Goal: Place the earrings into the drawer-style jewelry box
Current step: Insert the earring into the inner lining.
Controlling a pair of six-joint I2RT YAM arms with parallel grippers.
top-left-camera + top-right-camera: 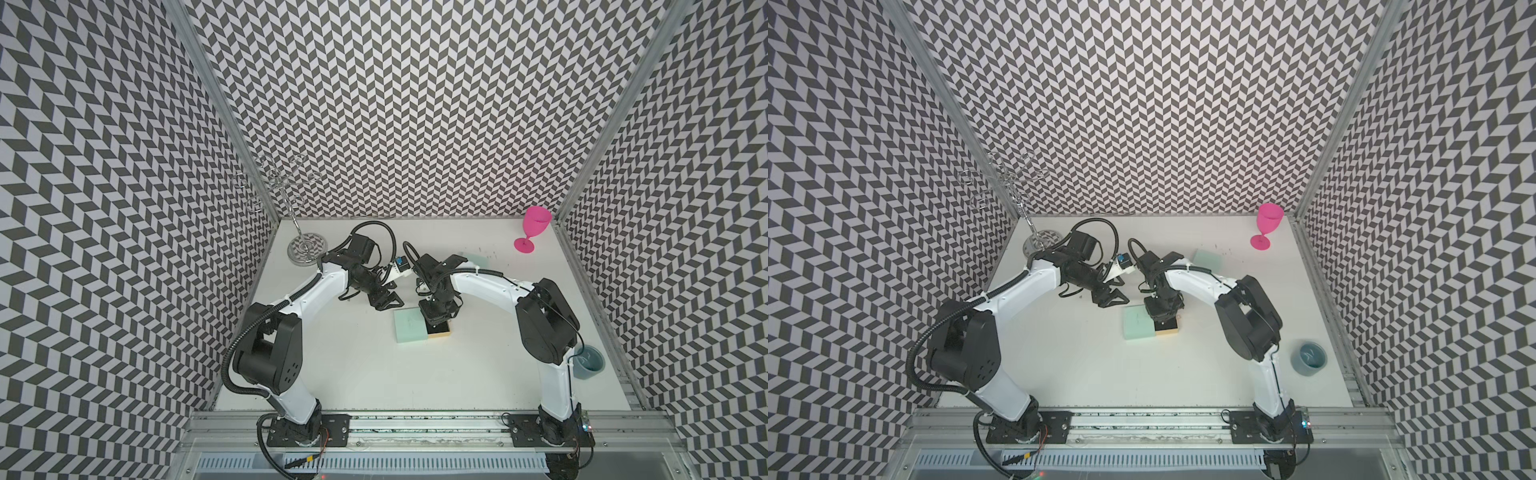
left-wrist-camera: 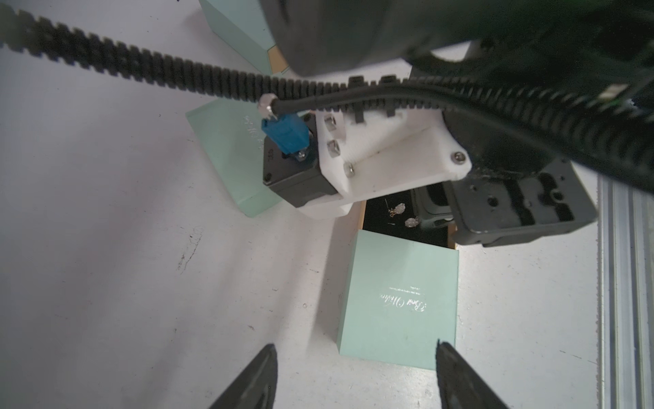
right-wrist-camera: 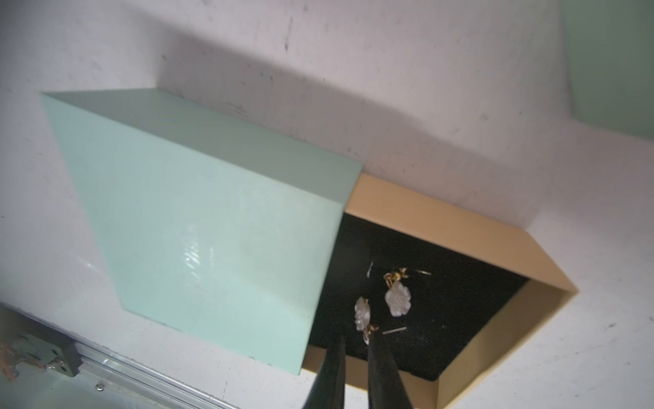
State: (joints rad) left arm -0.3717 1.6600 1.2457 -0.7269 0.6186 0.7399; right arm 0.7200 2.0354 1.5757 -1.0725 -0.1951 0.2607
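Note:
The jewelry box lies mid-table, a mint sleeve (image 1: 410, 330) (image 3: 205, 226) with its tan-walled, black-lined drawer (image 1: 440, 332) (image 3: 442, 212) pulled out. Two earrings (image 3: 398, 299) (image 2: 400, 209), white flower pieces on gold hooks, are in the drawer. My right gripper (image 3: 355, 340) (image 1: 434, 322) points down into the drawer, jaws a narrow gap apart. The nearer earring (image 3: 362, 313) sits at the tip of one finger, its hook touching it. My left gripper (image 2: 354, 348) (image 1: 384, 301) hovers open beside the sleeve, holding nothing.
A second mint box (image 1: 476, 259) (image 2: 226, 155) lies behind the arms. A chrome wire stand (image 1: 305, 247) rises at the back left, a pink goblet (image 1: 534, 228) at the back right, and a grey-blue bowl (image 1: 588, 361) sits by the right arm's base.

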